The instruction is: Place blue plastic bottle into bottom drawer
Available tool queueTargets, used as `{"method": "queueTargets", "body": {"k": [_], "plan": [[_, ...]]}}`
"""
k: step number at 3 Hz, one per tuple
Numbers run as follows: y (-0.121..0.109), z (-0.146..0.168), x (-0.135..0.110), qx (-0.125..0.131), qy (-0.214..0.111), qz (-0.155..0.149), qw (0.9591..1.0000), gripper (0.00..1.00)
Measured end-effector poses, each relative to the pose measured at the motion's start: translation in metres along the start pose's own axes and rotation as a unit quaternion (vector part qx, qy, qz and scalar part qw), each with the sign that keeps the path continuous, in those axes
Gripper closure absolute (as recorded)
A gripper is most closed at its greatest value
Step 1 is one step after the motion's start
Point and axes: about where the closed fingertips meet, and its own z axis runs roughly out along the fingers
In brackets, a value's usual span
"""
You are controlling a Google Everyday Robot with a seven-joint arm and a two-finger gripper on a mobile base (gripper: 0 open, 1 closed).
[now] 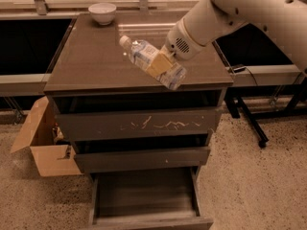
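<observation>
The blue plastic bottle [144, 57], clear with a white cap and pale label, is held tilted in the air above the cabinet top, cap pointing up-left. My gripper [160, 63] is shut on the bottle's middle, its tan fingers [159, 65] wrapped around it, with the white arm reaching in from the upper right. The bottom drawer [146, 198] is pulled out at the foot of the cabinet and its tray shows nothing inside. The bottle is over the cabinet's front right part, well above the drawer.
A white bowl [102, 12] stands at the back left of the cabinet top [86, 56]. The scratched top drawer [139, 124] and middle drawer [141, 158] are shut. An open cardboard box [43, 143] sits on the floor at left. Black table legs [249, 121] stand at right.
</observation>
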Motion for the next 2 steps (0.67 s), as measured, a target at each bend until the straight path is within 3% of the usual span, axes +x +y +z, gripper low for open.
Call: {"method": "queueTargets", "body": {"k": [1, 2], "plan": [[0.031, 0.004, 0.006, 0.011, 0.018, -0.062, 0.9978, 1.0], [0.071, 0.047, 0.062, -0.005, 0.057, -0.071, 0.9958, 1.0]]}}
